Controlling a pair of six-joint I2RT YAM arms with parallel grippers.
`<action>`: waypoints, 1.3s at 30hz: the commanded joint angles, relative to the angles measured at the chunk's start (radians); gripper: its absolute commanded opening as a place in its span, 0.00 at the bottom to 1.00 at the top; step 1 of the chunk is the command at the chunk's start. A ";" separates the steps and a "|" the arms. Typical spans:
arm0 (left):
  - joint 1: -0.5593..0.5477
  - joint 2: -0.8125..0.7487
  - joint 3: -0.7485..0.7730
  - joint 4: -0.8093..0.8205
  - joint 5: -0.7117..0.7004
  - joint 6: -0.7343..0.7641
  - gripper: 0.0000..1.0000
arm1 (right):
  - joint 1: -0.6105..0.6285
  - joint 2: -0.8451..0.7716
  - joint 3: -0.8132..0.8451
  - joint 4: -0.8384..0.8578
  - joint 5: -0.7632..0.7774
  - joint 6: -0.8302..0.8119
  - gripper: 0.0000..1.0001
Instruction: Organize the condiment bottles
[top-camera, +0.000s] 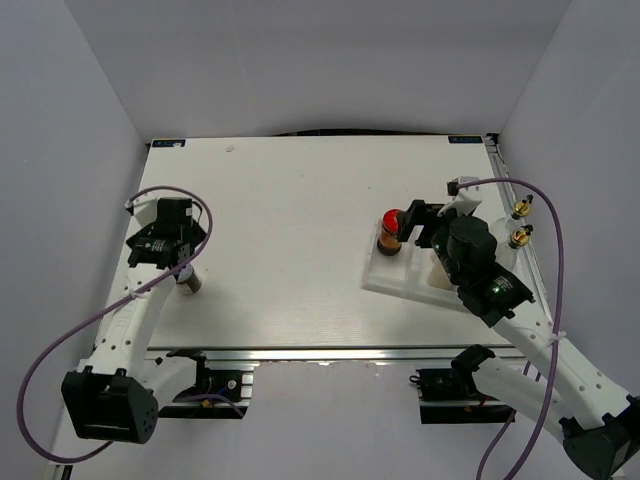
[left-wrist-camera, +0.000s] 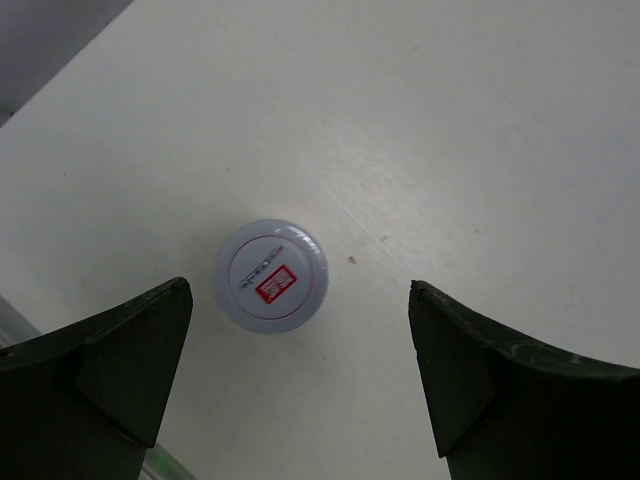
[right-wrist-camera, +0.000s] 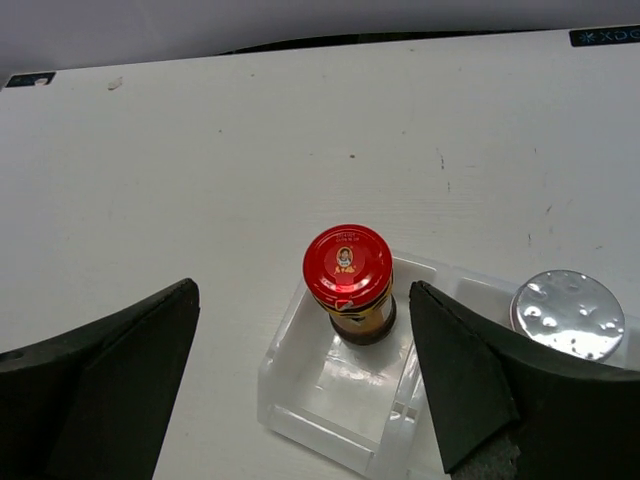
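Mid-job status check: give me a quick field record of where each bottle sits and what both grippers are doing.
left gripper: open, over the grey-lidded jar, fingers clear of it
grey-lidded jar: upright on the table, far left of the tray
right gripper: open, over the red-lidded jar
red-lidded jar: upright in a tray compartment
silver-lidded shaker: in the tray beside it; second one unseen
rear gold-stoppered bottle, front gold-stoppered bottle: near the table's right edge, bases hidden
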 joint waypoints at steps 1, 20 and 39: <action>0.074 -0.037 -0.058 0.037 0.085 -0.024 0.98 | 0.001 -0.003 0.002 0.118 -0.035 -0.020 0.89; 0.199 0.167 -0.171 0.145 0.163 -0.073 0.92 | 0.001 0.002 -0.033 0.105 -0.031 -0.040 0.90; -0.474 0.133 0.138 0.310 0.265 0.102 0.00 | 0.001 -0.099 0.012 -0.018 0.064 0.037 0.89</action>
